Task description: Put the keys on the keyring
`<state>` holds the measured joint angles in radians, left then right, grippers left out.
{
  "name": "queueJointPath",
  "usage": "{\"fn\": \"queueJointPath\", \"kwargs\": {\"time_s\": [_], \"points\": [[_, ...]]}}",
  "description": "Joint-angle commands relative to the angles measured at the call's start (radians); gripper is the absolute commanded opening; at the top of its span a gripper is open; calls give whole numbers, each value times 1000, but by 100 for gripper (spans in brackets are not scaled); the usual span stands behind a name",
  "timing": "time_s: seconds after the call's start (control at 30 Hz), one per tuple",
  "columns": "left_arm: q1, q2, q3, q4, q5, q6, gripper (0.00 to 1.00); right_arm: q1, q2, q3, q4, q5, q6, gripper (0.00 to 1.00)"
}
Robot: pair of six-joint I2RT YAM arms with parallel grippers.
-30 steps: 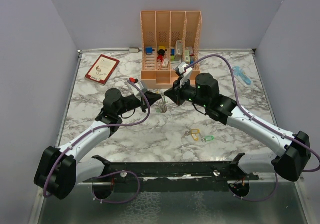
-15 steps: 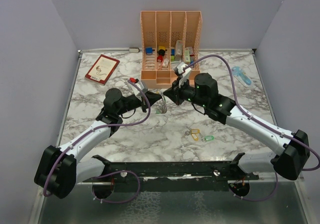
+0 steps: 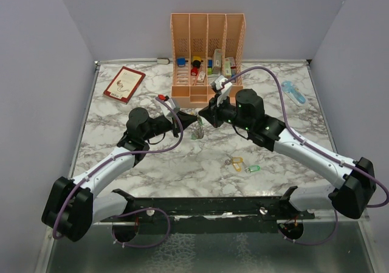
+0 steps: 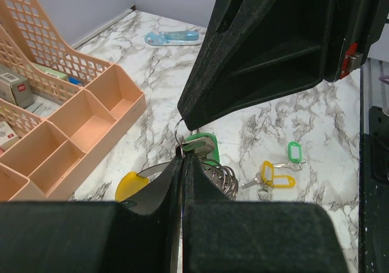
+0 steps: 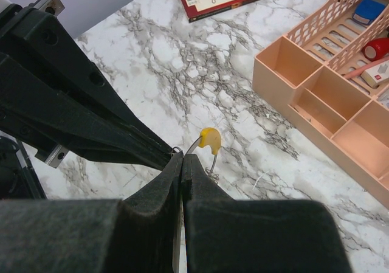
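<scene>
My two grippers meet tip to tip over the middle of the table, left gripper (image 3: 192, 120) and right gripper (image 3: 203, 118), both shut. The keyring (image 4: 222, 179), a thin silver loop with a yellow cap (image 5: 211, 139), hangs below them, and its wire runs into my left gripper (image 4: 183, 151). A green key (image 4: 203, 145) sits right at those tips, its small ring (image 4: 178, 127) pinched under my right gripper (image 5: 182, 156). Three more keys lie loose on the marble, two yellow ones (image 3: 236, 162) and a green one (image 3: 253, 168).
A peach desk organiser (image 3: 208, 54) holding small blocks stands at the back centre, close behind the grippers. A red book (image 3: 124, 83) lies at the back left and a light blue object (image 3: 293, 92) at the back right. A black rail (image 3: 206, 207) runs along the near edge.
Both grippers have stayed shut and joined. The right one has edged slightly left, and the hanging keyring with the green key has swung a little.
</scene>
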<state>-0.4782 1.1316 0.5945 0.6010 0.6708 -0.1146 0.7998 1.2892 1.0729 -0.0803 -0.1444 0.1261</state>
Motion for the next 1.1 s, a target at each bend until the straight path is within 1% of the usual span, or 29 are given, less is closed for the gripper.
{"fn": "queueJointPath", "kwargs": {"time_s": [0.0,0.57,1.07], "points": [[-5,0,42,27,19,-16,0,10,9,1,41,29,-14,1],[-5,-7,47,30,18,-33,0,12,-22,-51,61,62,-7,1],[-5,-14,47,22,18,-28,0,13,-28,-41,52,82,-7,1]]}}
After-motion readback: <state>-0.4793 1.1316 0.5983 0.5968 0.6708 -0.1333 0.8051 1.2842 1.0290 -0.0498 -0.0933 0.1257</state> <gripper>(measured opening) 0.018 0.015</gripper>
